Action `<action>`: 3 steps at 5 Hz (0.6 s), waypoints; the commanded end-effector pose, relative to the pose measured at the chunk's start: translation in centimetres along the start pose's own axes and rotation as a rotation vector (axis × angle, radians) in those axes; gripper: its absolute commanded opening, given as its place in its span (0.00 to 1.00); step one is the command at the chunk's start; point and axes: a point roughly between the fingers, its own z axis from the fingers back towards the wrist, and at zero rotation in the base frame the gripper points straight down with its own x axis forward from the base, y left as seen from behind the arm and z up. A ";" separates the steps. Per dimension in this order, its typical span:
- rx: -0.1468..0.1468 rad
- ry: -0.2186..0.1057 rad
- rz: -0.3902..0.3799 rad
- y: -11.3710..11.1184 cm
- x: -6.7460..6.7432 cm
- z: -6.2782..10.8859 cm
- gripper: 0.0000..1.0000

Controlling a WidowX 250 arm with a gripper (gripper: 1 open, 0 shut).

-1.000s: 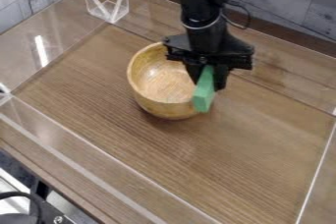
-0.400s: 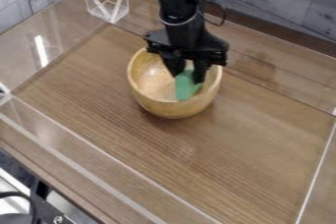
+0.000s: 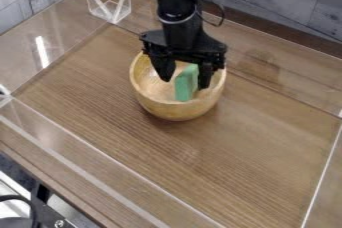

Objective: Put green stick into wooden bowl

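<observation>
The light tan wooden bowl point(image 3: 147, 99) sits on the table a little above the middle of the view. The green stick point(image 3: 186, 86) stands tilted inside it, leaning toward the right wall, its top end near rim height. My black gripper point(image 3: 186, 73) points down over the bowl and is open. Its fingers are spread to either side of the stick's top, and neither one visibly presses on it. The stick's lower end is hidden by the bowl's front wall.
Clear acrylic walls point(image 3: 40, 122) ring the wooden tabletop point(image 3: 201, 162). A small clear plastic stand point(image 3: 108, 6) is at the back left. A grey plank wall runs along the back.
The gripper carried the green stick left from the bowl's right rim to over the bowl. Its jaws then opened, leaving the stick inside the bowl.
</observation>
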 end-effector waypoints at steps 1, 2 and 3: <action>-0.003 -0.063 0.004 0.2 1.7 2.4 1.00; -0.002 -0.060 0.006 0.3 2.0 3.4 1.00; 0.000 -0.061 0.007 0.5 2.2 4.2 1.00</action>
